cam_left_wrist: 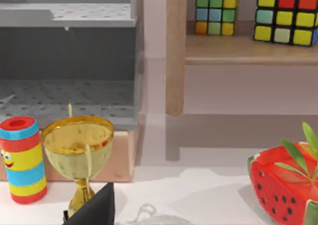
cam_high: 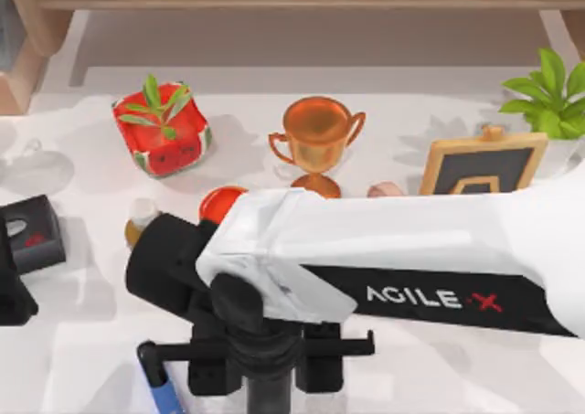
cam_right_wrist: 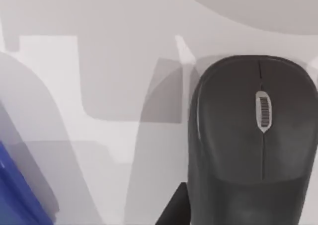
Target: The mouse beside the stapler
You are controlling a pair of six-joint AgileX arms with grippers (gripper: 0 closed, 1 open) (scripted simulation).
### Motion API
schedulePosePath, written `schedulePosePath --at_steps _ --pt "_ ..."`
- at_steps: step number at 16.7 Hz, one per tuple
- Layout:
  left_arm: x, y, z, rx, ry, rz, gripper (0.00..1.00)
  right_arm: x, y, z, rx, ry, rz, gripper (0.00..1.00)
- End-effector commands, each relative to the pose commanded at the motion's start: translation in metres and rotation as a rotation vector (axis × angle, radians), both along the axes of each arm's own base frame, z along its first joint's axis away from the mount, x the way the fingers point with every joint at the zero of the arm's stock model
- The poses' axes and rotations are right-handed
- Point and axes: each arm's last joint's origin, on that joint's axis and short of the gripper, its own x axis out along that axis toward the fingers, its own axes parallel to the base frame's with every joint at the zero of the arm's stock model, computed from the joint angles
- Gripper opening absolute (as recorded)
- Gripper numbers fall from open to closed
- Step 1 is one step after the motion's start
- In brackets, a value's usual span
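the table (cam_high: 82, 359) is white and smooth, crossed by soft grey shadows. behind it runs a light wooden shelf (cam_left_wrist: 248, 48) carrying two colour cubes (cam_left_wrist: 215, 13), with a grey perforated rack to one side in the left wrist view.

toward the back of the table stand a red watermelon-patterned planter (cam_high: 163, 129) with a green sprig, a copper trophy (cam_high: 316, 144), a small chalkboard in a wooden frame (cam_high: 483, 163) and a leafy potted plant (cam_high: 551, 94) at the right edge. an orange-red round object (cam_high: 219, 202) shows at the edge of the right arm, near a small bottle with a pale cap (cam_high: 140, 215).

the left arm sits parked at the table's left edge, its gripper (cam_high: 27, 236) dark; i cannot tell how its fingers stand.

the right arm reaches across from the right, white with "agile x" lettering on a black band, wrist pointing down at the near edge. the right gripper (cam_high: 258, 364) hangs there; its finger state cannot be told.

the mouse (cam_right_wrist: 256, 140), dark grey with a silver scroll wheel, is at that gripper in the right wrist view; whether it is gripped cannot be told. a blue object, apparently the stapler (cam_high: 163, 388), lies just left of the gripper, apart from the mouse.
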Motion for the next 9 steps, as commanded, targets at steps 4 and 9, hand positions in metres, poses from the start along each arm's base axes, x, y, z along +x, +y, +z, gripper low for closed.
schedulePosePath --at_steps 4,9 --pt "0.0 0.0 0.0 0.0 0.0 0.0 1.0 0.0 0.0 0.0 0.0 0.0 0.0 1.0" --pt "0.0 0.0 0.0 0.0 0.0 0.0 1.0 0.0 0.0 0.0 0.0 0.0 0.0 1.0"
